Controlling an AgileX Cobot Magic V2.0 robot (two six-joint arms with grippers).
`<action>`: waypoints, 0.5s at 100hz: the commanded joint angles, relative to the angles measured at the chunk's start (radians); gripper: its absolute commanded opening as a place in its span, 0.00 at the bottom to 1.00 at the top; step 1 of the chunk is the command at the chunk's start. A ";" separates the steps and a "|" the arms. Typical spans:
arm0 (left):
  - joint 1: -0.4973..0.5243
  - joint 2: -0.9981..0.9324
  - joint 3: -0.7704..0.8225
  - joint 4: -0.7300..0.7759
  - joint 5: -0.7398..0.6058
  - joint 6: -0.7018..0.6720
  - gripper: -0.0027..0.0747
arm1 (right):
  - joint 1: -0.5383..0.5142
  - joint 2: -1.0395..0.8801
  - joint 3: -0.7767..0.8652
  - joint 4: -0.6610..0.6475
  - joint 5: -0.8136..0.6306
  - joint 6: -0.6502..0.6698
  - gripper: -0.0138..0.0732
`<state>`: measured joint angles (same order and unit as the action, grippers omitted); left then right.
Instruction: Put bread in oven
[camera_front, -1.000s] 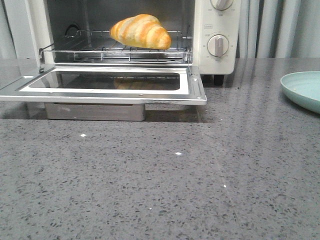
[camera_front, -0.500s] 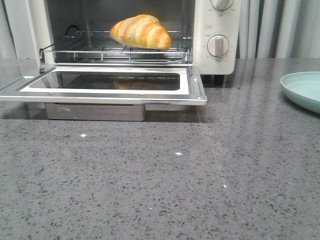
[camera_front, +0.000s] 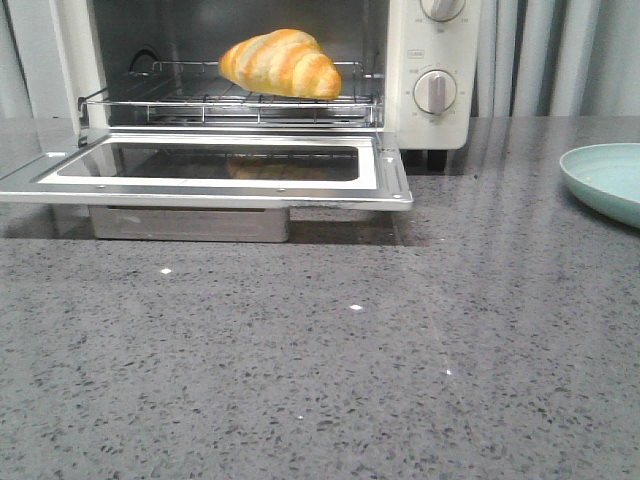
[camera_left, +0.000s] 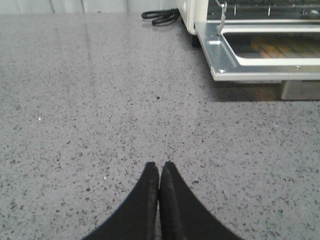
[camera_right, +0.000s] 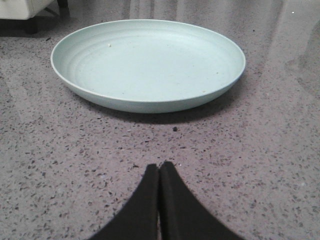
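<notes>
The golden-orange striped bread (camera_front: 281, 63) lies on the wire rack (camera_front: 230, 100) inside the cream-white oven (camera_front: 432, 75), whose glass door (camera_front: 215, 170) hangs open and flat. The door's corner (camera_left: 220, 55) also shows in the left wrist view. My left gripper (camera_left: 159, 166) is shut and empty, low over the countertop, well short of the door. My right gripper (camera_right: 159, 166) is shut and empty, just before the pale green plate (camera_right: 147, 62). Neither gripper shows in the front view.
The empty pale green plate (camera_front: 606, 178) sits at the right edge of the grey speckled countertop (camera_front: 320, 360). A metal crumb tray (camera_front: 190, 222) sits under the open door. A black power cord (camera_left: 160, 15) lies beside the oven. Curtains (camera_front: 550, 55) hang behind.
</notes>
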<state>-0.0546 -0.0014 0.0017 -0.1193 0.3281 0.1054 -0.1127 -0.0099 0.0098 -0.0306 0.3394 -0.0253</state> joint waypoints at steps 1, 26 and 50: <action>0.004 -0.029 0.021 -0.001 -0.064 0.000 0.01 | -0.008 -0.018 0.026 -0.002 -0.019 -0.004 0.07; 0.004 -0.029 0.021 0.011 -0.064 -0.005 0.01 | -0.008 -0.018 0.026 -0.002 -0.019 -0.004 0.07; 0.004 -0.029 0.021 0.077 -0.063 -0.161 0.01 | -0.008 -0.018 0.026 -0.002 -0.019 -0.004 0.07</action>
<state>-0.0524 -0.0014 0.0017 -0.0577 0.3320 0.0000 -0.1127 -0.0099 0.0098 -0.0306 0.3394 -0.0280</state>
